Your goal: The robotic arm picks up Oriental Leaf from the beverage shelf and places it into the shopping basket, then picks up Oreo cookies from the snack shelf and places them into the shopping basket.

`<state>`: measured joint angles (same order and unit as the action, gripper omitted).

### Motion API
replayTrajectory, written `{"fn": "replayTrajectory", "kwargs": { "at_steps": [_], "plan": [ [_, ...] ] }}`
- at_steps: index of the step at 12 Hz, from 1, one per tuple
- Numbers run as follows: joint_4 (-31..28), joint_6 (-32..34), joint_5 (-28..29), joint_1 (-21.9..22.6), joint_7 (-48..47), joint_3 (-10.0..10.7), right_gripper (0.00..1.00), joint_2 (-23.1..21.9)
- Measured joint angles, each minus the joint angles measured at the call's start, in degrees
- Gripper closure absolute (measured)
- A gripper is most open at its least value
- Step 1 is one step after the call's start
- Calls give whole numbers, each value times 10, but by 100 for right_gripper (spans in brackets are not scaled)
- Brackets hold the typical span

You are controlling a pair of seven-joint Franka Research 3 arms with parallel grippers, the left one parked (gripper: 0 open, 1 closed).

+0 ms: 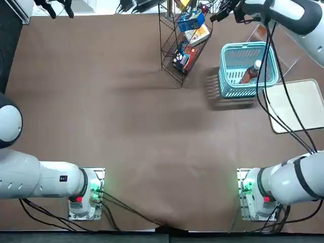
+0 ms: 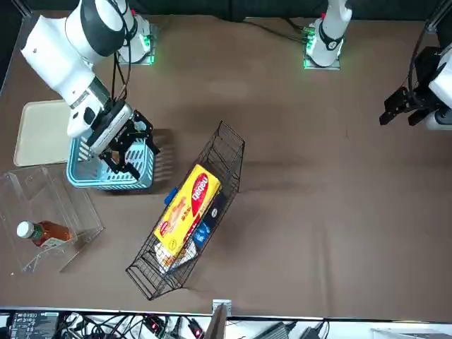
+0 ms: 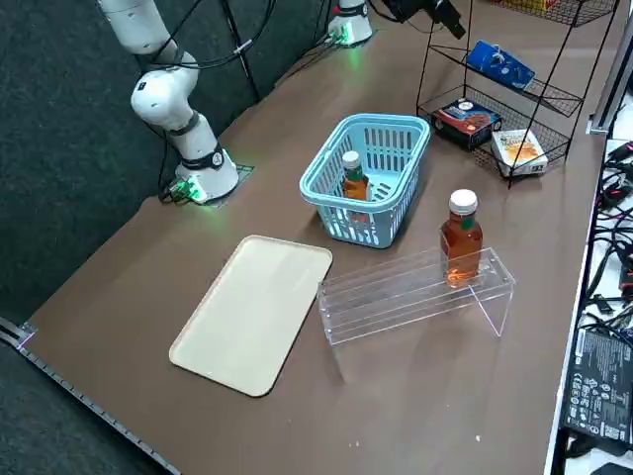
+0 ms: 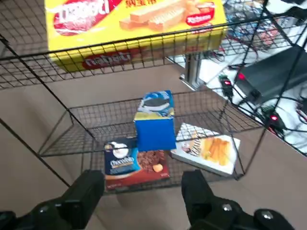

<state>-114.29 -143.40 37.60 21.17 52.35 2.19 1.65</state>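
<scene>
the shopping basket (image 1: 234,92) sits right of the snack shelf (image 3: 567,97), with one tea bottle (image 3: 354,178) inside. a second bottle (image 3: 461,237) rests on the beverage shelf (image 3: 391,302), beyond the basket. the tray (image 1: 297,106) lies at the basket's right. oreo cookies (image 4: 155,129) sit on the snack shelf's middle tier, between boxes above and below. the right gripper (image 4: 143,179) faces that shelf.

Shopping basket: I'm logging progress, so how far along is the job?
The tea looks done: a bottle is in the light blue basket. Nothing is in hand; the open right gripper faces the black wire rack. Left to move: the blue Oreo pack, on that rack's middle tier.
</scene>
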Motion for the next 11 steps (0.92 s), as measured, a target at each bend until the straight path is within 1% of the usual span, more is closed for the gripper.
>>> {"fn": "replayTrajectory", "kwargs": {
  "at_steps": [4,8,9,11],
  "plan": [
    [-9,-3,128,-7,127,1,0,11],
    [-13,-5,243,-13,235,2,0,37],
    [-13,-6,268,-14,260,2,0,43],
    [-13,-8,301,-15,295,2,0,54]
  ]
}}
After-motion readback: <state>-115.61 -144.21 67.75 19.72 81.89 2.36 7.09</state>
